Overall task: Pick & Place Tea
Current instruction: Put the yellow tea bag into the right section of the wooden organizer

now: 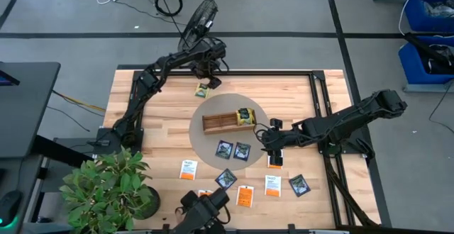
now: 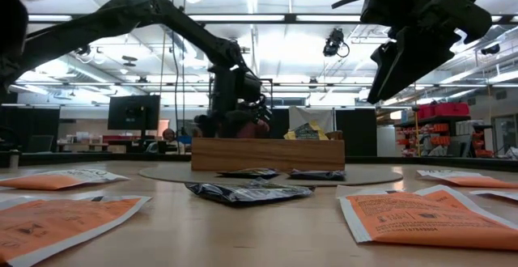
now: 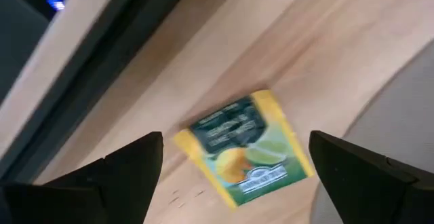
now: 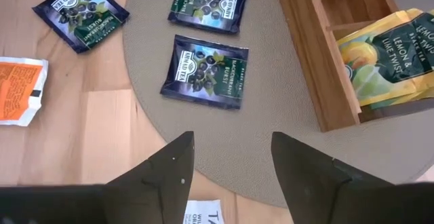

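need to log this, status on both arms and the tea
Left end effector open, above yellow-green packet beyond mat. Right end effector open, empty, over mat edge by dark packets. Yellow-green packets in tray. Nothing blocking.

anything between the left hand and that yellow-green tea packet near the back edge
Nothing visible. The left hand hangs open right over the yellow-green packet, which lies flat and alone on bare wood, just off the round mat.

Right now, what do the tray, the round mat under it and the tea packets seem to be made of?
The tray looks like plain wood: brown grain shows on its walls and dividers. The round mat seems matte grey felt or fabric, with no shine, though the look leaves this open. The dark blue packet and the yellow-green packet appear to be printed paper or foil, slightly glossy.
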